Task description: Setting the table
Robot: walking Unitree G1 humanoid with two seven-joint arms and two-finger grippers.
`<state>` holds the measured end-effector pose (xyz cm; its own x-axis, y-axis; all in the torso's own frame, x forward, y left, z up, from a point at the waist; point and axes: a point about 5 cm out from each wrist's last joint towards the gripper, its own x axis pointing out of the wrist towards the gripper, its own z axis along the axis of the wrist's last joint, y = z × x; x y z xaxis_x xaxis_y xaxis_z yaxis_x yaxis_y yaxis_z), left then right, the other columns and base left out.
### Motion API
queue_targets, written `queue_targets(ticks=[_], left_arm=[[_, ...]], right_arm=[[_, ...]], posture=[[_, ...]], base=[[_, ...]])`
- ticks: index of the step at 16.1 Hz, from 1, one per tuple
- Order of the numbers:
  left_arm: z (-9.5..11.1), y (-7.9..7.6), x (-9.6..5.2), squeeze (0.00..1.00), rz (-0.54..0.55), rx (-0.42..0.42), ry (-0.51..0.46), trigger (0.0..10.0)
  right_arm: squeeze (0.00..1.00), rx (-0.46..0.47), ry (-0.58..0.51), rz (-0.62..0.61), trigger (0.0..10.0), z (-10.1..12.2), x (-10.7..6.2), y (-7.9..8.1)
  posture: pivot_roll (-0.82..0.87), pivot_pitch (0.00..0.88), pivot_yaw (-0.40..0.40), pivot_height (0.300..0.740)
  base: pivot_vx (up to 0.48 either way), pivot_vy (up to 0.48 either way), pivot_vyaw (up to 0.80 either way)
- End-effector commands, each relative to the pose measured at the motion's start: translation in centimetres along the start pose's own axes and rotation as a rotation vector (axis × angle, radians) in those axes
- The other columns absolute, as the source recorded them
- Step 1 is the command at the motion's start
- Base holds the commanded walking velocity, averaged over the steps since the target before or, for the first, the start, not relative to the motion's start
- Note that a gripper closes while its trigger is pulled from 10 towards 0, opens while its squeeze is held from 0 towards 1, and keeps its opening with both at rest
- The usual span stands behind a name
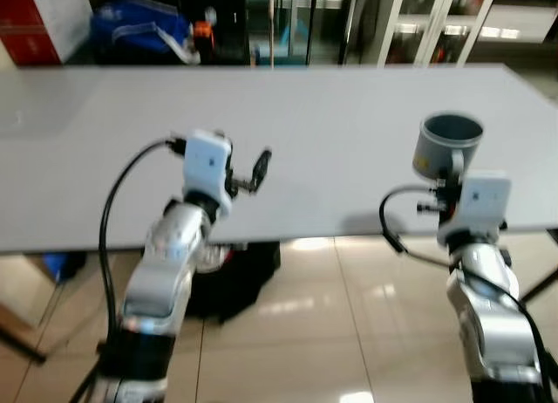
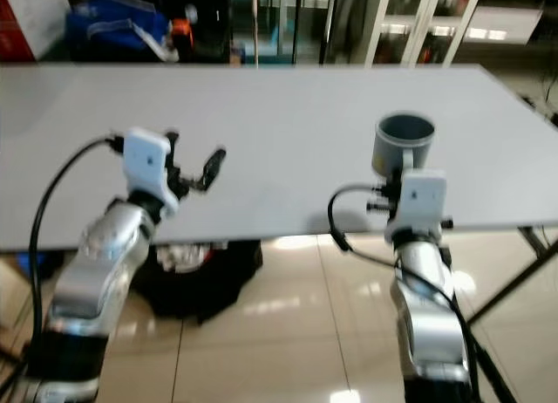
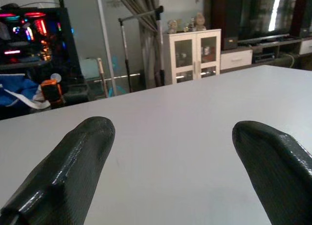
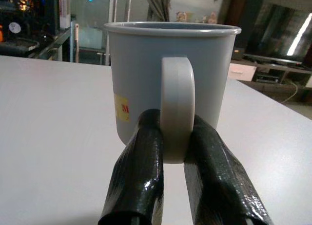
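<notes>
A grey mug (image 1: 446, 147) with a yellow label hangs upright above the front right of the long white table (image 1: 288, 115). My right gripper (image 4: 176, 147) is shut on the mug's handle (image 4: 177, 108), one black finger on each side of it. The mug (image 4: 161, 79) faces me handle-first in the right wrist view. My left gripper (image 1: 253, 172) hovers open over the table's front edge, left of centre, with nothing between its fingers (image 3: 78, 161).
The table's front edge (image 1: 288, 237) runs just ahead of both wrists, tiled floor below it. Glass-door cabinets (image 1: 453, 19) and a blue bag (image 1: 144, 28) stand beyond the far edge. A dark object (image 1: 235, 276) lies on the floor under the table.
</notes>
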<state>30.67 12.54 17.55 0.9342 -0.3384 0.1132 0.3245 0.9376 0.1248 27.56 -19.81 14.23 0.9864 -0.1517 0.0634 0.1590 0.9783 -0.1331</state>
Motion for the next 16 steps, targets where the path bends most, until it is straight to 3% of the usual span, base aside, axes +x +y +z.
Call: queue_targets(ticks=[1,3,9,13,14,15,16], left_arm=[[-0.1,0.6,-0.5,0.0,0.015,0.013,0.007,10.0],[-0.1,0.4,-0.4,0.0,0.008,0.015,0.011,10.0],[-0.1,0.3,-0.3,0.0,0.003,-0.006,0.008,10.0],[0.2,-0.5,-1.5,0.0,-0.156,0.065,-0.01,10.0],[0.3,-0.4,-1.7,0.0,-0.165,0.074,-0.016,10.0],[0.6,-0.1,-2.0,0.0,-0.171,0.077,-0.024,10.0],[0.8,0.2,-2.3,0.0,-0.197,0.079,-0.026,10.0]], right_arm=[[0.0,0.001,-0.014,0.036,10.0,0.3,-0.1,0.7],[0.0,-0.009,-0.003,0.033,10.0,0.1,-0.1,0.5],[0.0,0.076,0.02,0.019,10.0,-0.3,-0.1,-0.1],[0.0,0.13,0.0,0.192,10.0,-1.0,-0.1,1.2],[0.0,0.141,-0.004,0.221,10.0,-1.1,-0.1,1.6],[0.0,0.238,-0.003,0.305,10.0,-1.2,-0.2,2.6],[0.0,0.216,-0.014,0.345,10.0,-1.6,-0.1,3.3]], posture=[[0.0,0.0,-0.031,0.74],[0.0,0.0,-0.029,0.74],[-0.01,0.0,-0.028,0.74],[0.0,0.025,-0.048,0.74],[0.0,0.026,-0.048,0.74],[0.01,0.037,-0.049,0.74],[0.01,0.039,-0.047,0.74]], base=[[0.379,0.0,0.0],[0.377,0.0,0.0],[0.287,0.0,0.0],[0.0,0.0,0.0],[0.0,0.0,0.0],[0.0,0.0,0.0],[0.0,0.0,0.0]])
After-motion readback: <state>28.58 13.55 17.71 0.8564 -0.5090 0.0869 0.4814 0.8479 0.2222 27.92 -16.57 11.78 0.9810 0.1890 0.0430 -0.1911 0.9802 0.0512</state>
